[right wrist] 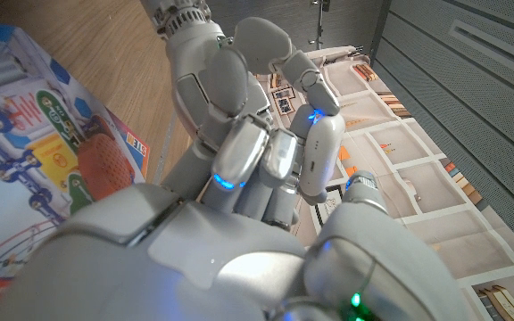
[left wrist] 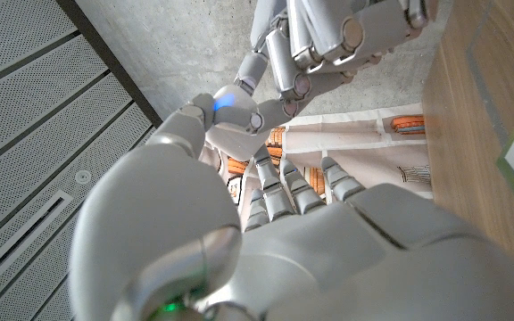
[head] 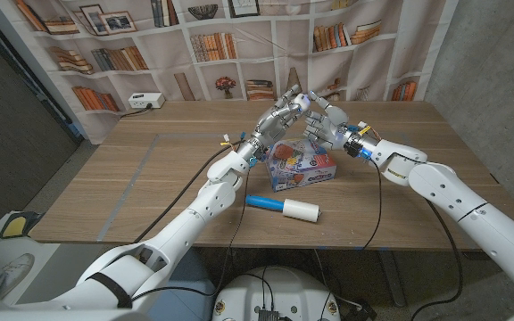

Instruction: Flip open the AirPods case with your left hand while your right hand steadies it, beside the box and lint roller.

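Observation:
Both hands are raised over the colourful box (head: 300,167) and meet at a small white AirPods case (head: 301,98). My left hand (head: 279,116) comes up from the left, and its fingertips press on the case. My right hand (head: 328,125) reaches for the case from the other side. In the left wrist view the case (left wrist: 232,109) sits between my left hand (left wrist: 266,241) and the right hand's fingers (left wrist: 328,45). In the right wrist view the case (right wrist: 318,152) is wedged between fingers of my left hand (right wrist: 212,80). I cannot tell whether the lid is open.
A lint roller (head: 284,208) with a blue handle lies on the wooden table (head: 150,169) in front of the box. The box (right wrist: 34,160) lies under the hands. A white power strip (head: 145,102) sits at the back left edge, before a bookshelf backdrop.

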Controlling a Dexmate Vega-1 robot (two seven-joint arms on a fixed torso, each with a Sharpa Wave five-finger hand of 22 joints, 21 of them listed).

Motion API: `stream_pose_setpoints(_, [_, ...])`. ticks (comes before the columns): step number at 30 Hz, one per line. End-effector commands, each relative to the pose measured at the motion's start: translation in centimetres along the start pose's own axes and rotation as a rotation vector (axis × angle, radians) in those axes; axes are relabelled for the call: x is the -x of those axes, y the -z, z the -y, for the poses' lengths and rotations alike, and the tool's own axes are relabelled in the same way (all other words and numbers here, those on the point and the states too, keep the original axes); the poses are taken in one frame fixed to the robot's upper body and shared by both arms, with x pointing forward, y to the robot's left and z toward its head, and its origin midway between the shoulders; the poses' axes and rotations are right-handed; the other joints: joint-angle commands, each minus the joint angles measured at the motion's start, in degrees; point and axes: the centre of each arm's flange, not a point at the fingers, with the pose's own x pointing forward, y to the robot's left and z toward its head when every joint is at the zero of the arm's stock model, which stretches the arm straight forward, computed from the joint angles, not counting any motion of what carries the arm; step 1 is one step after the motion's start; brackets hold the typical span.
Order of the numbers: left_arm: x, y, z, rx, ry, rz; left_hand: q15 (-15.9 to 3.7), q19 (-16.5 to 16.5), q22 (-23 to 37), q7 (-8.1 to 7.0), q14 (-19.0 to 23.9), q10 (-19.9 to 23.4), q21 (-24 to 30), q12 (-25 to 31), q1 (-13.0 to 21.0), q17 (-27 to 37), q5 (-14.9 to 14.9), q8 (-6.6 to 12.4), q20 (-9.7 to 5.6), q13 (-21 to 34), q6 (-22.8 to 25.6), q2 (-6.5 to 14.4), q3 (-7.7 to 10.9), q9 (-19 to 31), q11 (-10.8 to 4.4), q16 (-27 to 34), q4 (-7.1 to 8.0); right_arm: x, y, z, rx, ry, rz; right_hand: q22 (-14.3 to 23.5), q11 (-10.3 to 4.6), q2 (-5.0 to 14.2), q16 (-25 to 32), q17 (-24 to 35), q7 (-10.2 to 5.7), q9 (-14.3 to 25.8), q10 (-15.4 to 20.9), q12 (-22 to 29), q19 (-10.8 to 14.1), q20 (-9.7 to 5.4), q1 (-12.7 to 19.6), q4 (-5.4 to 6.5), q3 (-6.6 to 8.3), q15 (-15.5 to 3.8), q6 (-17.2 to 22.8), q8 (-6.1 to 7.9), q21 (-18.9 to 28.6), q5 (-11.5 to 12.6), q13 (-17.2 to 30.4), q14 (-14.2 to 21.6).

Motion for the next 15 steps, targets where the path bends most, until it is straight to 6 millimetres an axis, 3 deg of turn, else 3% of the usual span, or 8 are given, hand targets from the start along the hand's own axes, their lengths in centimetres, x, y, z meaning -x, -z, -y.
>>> stream_pose_setpoints(1, [-0.11,0.39,0.24,0.005,0.006,-0.012,0.11,0.08,0.14,-0.13,0.30,9.13,-0.04,0.21,0.41,0.21,0.35,-0.17,0.33,4.87,0.36,0.61,0.29,0.13,-7.35,-0.14,0.09,-0.19,0.07,0.14,-0.019,-0.008,0.015,0.02,-1.45,0.30,0.14,0.30,1.02,-0.40,-1.51,-0.06,-0.16,-0.01,0.40,0.03,0.54,-0.03,1.10,-0.53,0.52,0.08,-0.24,0.29])
stream_pose_setpoints(8, [-0.08,0.43,0.24,0.007,0.007,-0.005,0.12,0.07,0.14,-0.12,0.30,9.22,-0.04,0.13,0.43,0.20,0.43,-0.17,0.36,4.92,0.39,0.61,0.28,0.13,-7.35,-0.16,0.09,-0.15,0.25,0.25,-0.031,-0.004,0.021,0.03,-1.48,0.70,0.13,0.29,0.94,-1.07,-1.23,0.29,-0.31,-0.05,0.70,0.03,1.06,-0.03,1.45,-1.08,0.69,0.08,-0.03,0.27])
stream_pose_setpoints(11, [0.01,0.31,0.16,0.004,0.006,0.000,0.07,0.09,0.14,-0.15,0.37,9.26,-0.03,0.10,0.41,0.19,0.47,-0.13,0.36,4.94,0.50,0.52,0.29,0.13,-7.35,-0.16,0.06,-0.06,0.39,0.28,-0.038,-0.001,0.024,0.10,-1.40,2.46,0.07,0.26,0.85,-1.10,-1.37,0.46,-0.78,-0.08,1.06,0.36,2.10,-0.03,1.63,-1.29,0.75,0.18,0.10,0.23])
stream_pose_setpoints(15, [0.06,0.07,0.00,0.001,0.001,0.012,-0.01,0.07,0.14,-0.19,0.42,9.32,-0.03,0.06,0.34,0.20,0.52,-0.11,0.36,4.96,0.58,0.55,0.30,0.13,-7.35,-0.15,0.13,0.14,0.73,0.41,-0.052,0.005,0.027,0.08,-1.33,3.18,0.01,0.27,0.85,-1.22,-2.04,0.13,-1.03,-0.08,1.16,0.52,2.63,-0.01,1.50,-1.58,0.78,0.17,-0.18,0.08])
